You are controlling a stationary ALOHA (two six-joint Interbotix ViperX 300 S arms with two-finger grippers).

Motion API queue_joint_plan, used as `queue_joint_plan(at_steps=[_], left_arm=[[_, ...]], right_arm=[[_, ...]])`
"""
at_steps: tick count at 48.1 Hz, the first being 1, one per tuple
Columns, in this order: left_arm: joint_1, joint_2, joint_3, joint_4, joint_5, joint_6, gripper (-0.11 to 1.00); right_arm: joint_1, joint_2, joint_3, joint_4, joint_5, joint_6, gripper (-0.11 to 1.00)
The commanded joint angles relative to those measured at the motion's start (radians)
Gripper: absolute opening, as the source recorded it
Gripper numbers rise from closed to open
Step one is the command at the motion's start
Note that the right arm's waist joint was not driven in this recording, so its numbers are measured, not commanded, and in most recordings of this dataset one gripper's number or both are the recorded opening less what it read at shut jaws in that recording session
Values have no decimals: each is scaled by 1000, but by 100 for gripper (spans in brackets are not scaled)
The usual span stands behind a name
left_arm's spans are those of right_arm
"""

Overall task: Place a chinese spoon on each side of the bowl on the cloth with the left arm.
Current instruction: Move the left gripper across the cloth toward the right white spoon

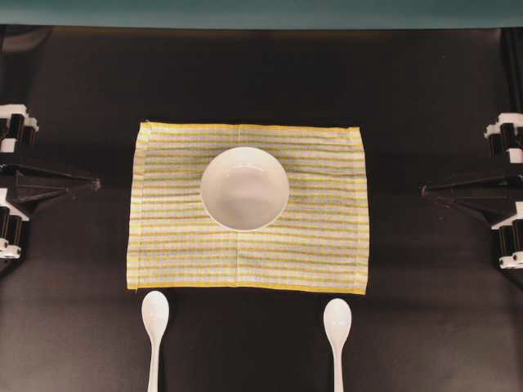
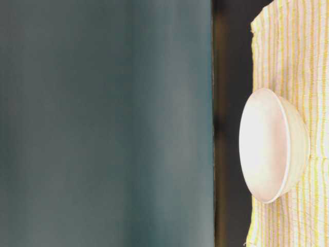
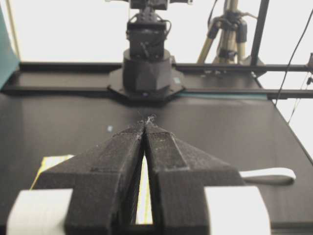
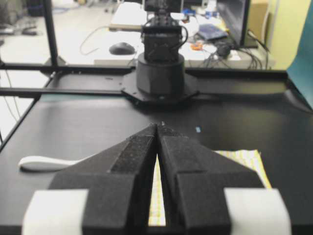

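Note:
A white bowl [image 1: 244, 188] [image 2: 272, 146] sits a little above the middle of the striped yellow cloth [image 1: 172, 245] [image 2: 303, 51]. Two white chinese spoons lie on the black table below the cloth's front edge, handles pointing toward the table's front: one at the left [image 1: 154, 322], one at the right [image 1: 337, 327]. My left gripper [image 1: 96, 184] [image 3: 145, 121] rests at the left edge of the table, shut and empty, far from both spoons. My right gripper [image 1: 425, 191] [image 4: 157, 126] rests at the right edge, shut and empty. A spoon [image 3: 268, 174] shows beside the left jaws, and another [image 4: 46, 163] beside the right jaws.
Black table [image 1: 261, 82] spreads around the cloth, with a teal backdrop [image 1: 261, 12] along the far edge. Each wrist view faces the opposite arm's base [image 3: 146, 73] [image 4: 160, 73]. A tripod and cables [image 3: 230, 29] stand beyond the table.

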Motion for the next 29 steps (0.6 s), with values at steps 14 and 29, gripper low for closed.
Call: queue_joint_plan(at_steps=[14, 29], left_arm=[[-40, 198, -101, 41, 35, -364, 0], [-49, 552, -324, 43, 175, -460, 0]], right_arm=[[-2, -6, 35, 5, 55, 3, 1], [-2, -18, 35, 9, 71, 3, 1]])
